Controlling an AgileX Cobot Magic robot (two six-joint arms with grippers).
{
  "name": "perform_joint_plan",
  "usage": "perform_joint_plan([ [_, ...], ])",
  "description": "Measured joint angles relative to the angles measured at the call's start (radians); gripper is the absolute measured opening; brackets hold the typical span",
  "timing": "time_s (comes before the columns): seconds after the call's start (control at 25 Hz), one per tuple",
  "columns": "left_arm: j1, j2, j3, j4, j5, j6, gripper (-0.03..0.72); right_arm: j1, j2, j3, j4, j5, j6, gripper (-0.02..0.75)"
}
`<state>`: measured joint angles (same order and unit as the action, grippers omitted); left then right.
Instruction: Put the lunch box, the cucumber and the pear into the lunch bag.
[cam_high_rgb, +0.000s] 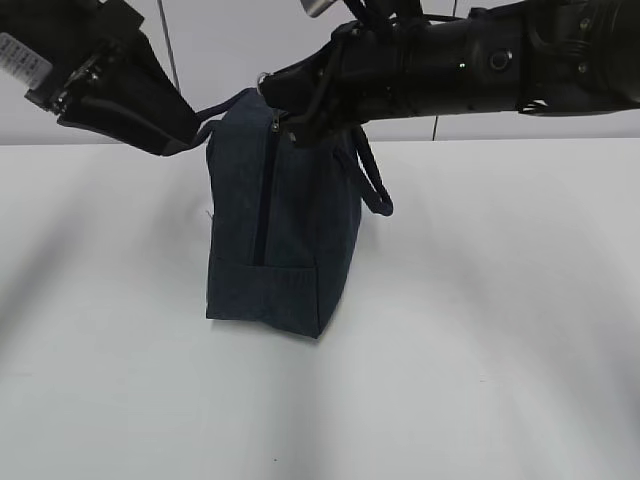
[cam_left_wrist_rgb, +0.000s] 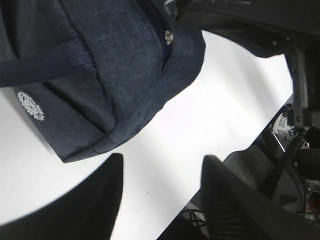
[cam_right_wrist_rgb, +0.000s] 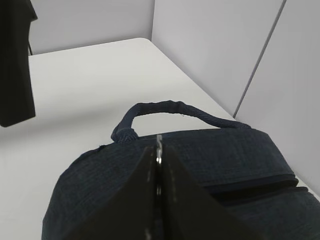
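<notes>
Clearly the lunch bag is the only task thing on show: it stands near the middle of the white surface, toward the far edge, tall on one end with its zipper running as a dark line down the face turned to the exterior camera. One padded handle hangs off its right side, and a white round logo shows on a panel in the left wrist view.

Risk lies mostly at the zipper. The right end effector has its fingers pressed together on a small metal piece at the top of the bag, apparently the zipper pull; that thin tab could slip out of so narrow a pinch, and any tug along the track may drag or tip the whole bag, since it stands on a small footprint and nothing visibly pins it down. The left end effector is spread, its two dark fingers apart over bare surface just beside the bag and gripping nothing, so I judge the fabric unbraced. The strap near it in the exterior view could also snag a finger.

As for contents, the bag looks zipped shut, so its inside is hidden and I cannot tell what it holds. No lunch box, cucumber or pear appears in any view; they may be inside already, or out of frame.
</notes>
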<state>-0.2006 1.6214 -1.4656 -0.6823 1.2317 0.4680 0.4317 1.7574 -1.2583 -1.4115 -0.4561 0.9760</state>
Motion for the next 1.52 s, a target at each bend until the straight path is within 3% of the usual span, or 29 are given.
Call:
perform_joint_plan([
  [0.32,0.000,0.033,0.000,-0.003,-0.002,0.039,0.361,-0.011,0.036,-0.046,-0.077,-0.031,0.120,-0.016],
  [0.68,0.000,0.090,0.000,-0.007,-0.007,0.062,0.361,-0.135,0.058,-0.065,-0.120,-0.240,0.271,-0.016],
  [1.52,0.000,0.131,0.000,-0.057,-0.113,0.176,0.361,-0.140,0.194,-0.247,-0.195,-0.337,0.387,-0.016],
])
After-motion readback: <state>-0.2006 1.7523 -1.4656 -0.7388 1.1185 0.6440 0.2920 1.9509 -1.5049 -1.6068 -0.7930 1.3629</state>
